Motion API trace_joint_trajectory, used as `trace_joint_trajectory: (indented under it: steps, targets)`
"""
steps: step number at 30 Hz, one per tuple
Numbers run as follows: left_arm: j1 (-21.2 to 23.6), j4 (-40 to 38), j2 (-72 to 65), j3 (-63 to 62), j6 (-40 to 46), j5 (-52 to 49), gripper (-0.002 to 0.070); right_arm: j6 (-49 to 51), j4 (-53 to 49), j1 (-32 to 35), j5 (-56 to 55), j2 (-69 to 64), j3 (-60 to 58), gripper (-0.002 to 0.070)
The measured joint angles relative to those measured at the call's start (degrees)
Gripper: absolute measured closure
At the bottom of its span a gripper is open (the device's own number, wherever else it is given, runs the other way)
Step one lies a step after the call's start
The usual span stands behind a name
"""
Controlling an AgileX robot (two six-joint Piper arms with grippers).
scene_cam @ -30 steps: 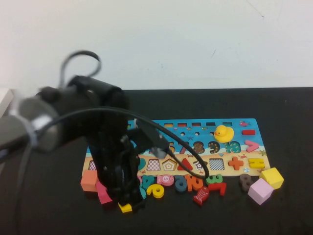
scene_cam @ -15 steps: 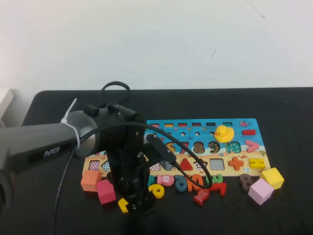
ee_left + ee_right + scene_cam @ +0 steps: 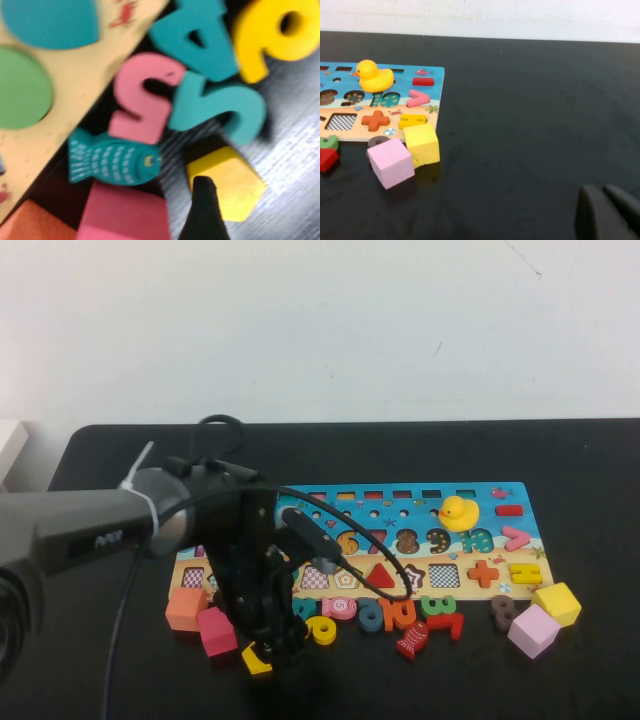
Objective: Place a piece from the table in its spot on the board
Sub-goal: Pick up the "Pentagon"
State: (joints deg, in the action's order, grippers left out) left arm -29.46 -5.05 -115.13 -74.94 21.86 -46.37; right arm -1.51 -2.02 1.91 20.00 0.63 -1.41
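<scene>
yellow piece lies on the table just below the board, beside the pink block. the left gripper has been lowered over it since a moment ago, one finger touching it; a grasp seems near. its opening cannot be told. the right gripper is parked well apart, closed and empty.

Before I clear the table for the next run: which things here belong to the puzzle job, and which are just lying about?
Job:
- puzzle board
- yellow piece, beside the left gripper, which hangs low over the loose pieces
- pink 5
- teal fish

Lying about:
- rubber duck on the board
- pink cube, yellow cube
- right gripper, parked off the board
</scene>
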Motion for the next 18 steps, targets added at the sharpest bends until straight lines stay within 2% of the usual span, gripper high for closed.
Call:
trace_joint_trajectory:
  steps: [8,18]
  targets:
    - [2.17,-5.66,-0.21,0.00,4.37,0.77,0.0225,0.00,0.00,0.00,0.00,0.00,0.00,0.0657]
    - [2.23,-5.63,-3.22,-0.39,4.97,-0.04,0.0227,0.00,0.00,0.00,0.00,0.00,0.00,0.0657]
